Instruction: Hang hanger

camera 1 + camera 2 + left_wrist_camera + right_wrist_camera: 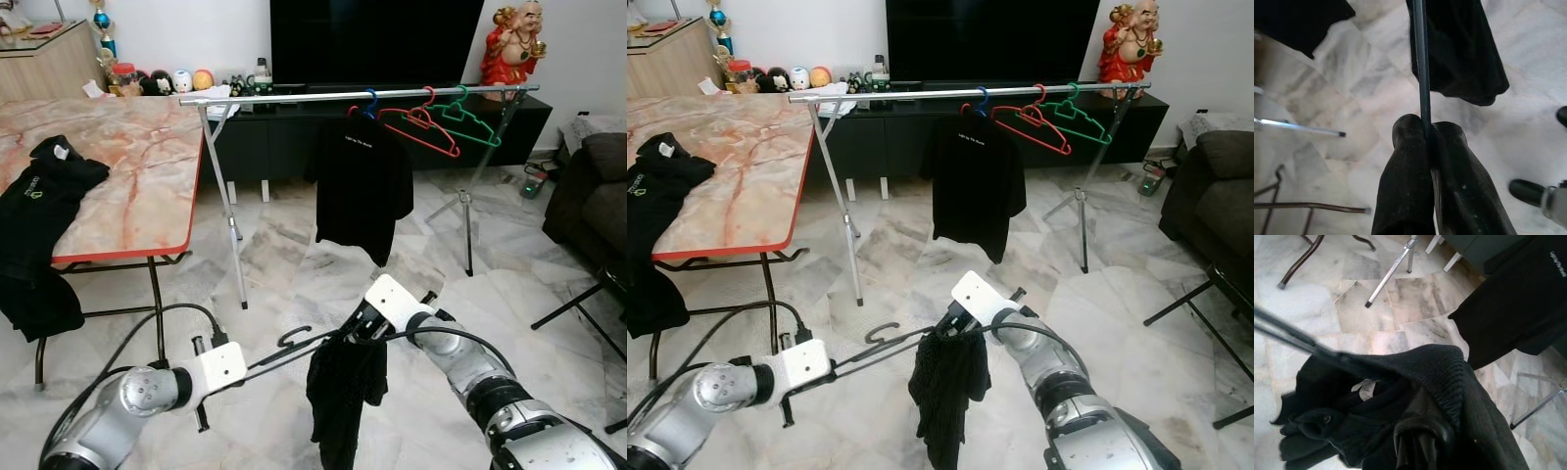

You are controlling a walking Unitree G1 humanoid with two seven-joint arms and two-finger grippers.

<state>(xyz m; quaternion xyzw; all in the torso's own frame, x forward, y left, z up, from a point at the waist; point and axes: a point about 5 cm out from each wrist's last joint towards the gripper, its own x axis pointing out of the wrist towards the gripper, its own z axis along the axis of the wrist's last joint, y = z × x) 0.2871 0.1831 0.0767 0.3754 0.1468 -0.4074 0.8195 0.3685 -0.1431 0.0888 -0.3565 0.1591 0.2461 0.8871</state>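
Hanger, black and thin, lies almost level low in the near middle of the scene, above the marble floor, its hook end toward the left and a dark garment drooping from its right part. The left gripper pinches the hanger's thin bar between its two black fingers, which are pressed together on it with no gap. The right gripper is at the garment's collar, the knit fabric bunched over and around its fingers; they look closed into the cloth, with a white label showing just beside them. The two silver arms reach in from the near left and near right and meet at the hanger.

Farther off, a silver clothes rail runs across the room on slanting legs. A black T-shirt hangs from it on a blue hanger, and just to its right a red hanger and a green hanger hang bare. To the left stands a marble-topped table with a red edge, a black piece of clothing draped over its near left corner. Behind the rail are a low dark cabinet and a large dark screen, with a red figurine at the far right. A dark sofa sits at the right edge.
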